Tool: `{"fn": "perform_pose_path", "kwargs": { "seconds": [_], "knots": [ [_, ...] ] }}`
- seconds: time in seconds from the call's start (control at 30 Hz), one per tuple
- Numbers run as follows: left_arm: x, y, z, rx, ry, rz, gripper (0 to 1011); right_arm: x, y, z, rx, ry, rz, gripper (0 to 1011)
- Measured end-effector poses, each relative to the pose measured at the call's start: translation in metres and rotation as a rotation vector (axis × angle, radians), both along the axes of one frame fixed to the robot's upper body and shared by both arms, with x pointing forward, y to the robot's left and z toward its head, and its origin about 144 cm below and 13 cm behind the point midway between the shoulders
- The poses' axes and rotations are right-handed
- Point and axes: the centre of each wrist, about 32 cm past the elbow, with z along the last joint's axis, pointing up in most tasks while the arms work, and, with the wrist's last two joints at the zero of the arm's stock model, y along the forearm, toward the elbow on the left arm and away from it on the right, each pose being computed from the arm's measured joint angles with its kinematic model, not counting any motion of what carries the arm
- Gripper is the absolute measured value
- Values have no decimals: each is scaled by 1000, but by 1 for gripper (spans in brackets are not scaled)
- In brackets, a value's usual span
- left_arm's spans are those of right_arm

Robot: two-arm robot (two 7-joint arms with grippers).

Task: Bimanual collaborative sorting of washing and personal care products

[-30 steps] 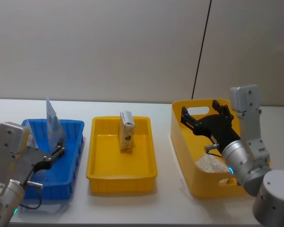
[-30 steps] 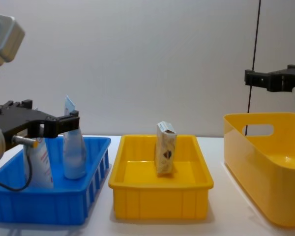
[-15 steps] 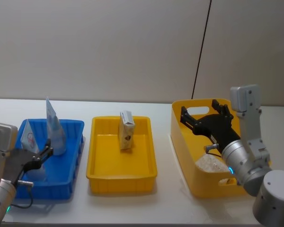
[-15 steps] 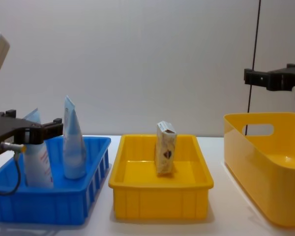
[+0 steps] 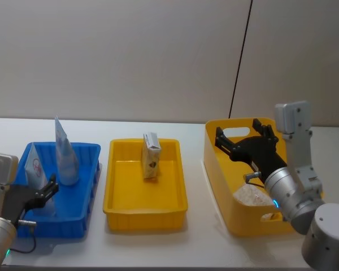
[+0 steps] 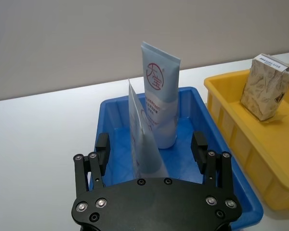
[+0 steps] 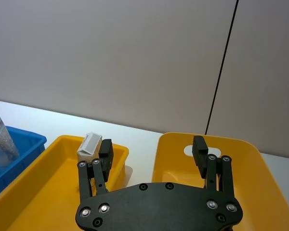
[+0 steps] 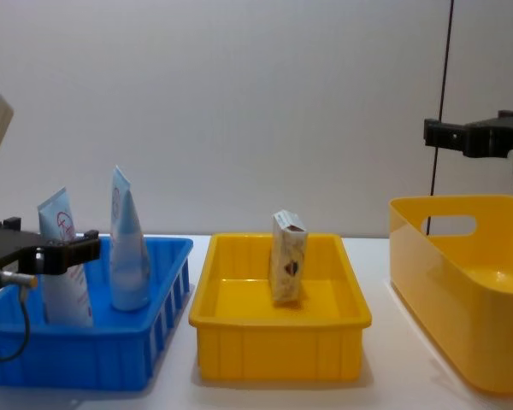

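Left end effector [image 6: 151, 146] gapes empty at the near end of the blue bin [image 6: 216, 144], both tubes [image 6: 159, 96] upright straight ahead; right end effector [image 7: 153, 149] hangs released over the deep bin [image 5: 217, 169], nearer what looks a pale packet [image 5: 248, 195] lying below it

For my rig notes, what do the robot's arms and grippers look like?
The left arm and right arm are silver-grey with rounded joints and boxy wrist blocks. The left gripper and right gripper are black plates with silver screws and two fingers. A black cable loops from the left one.
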Motion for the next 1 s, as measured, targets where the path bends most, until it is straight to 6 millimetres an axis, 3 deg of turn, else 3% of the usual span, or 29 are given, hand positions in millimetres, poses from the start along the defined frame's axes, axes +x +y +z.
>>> {"fn": "perform_pose_path", "kwargs": {
  "seconds": [0.77, 1.0],
  "knots": [
    [27, 10, -11, -7, 30, -21, 1001, 0, 0, 0, 0, 0, 0, 1004],
    [36, 12, -12, -2, 38, -24, 834, 0, 0, 0, 0, 0, 0, 1004]
  ]
}}
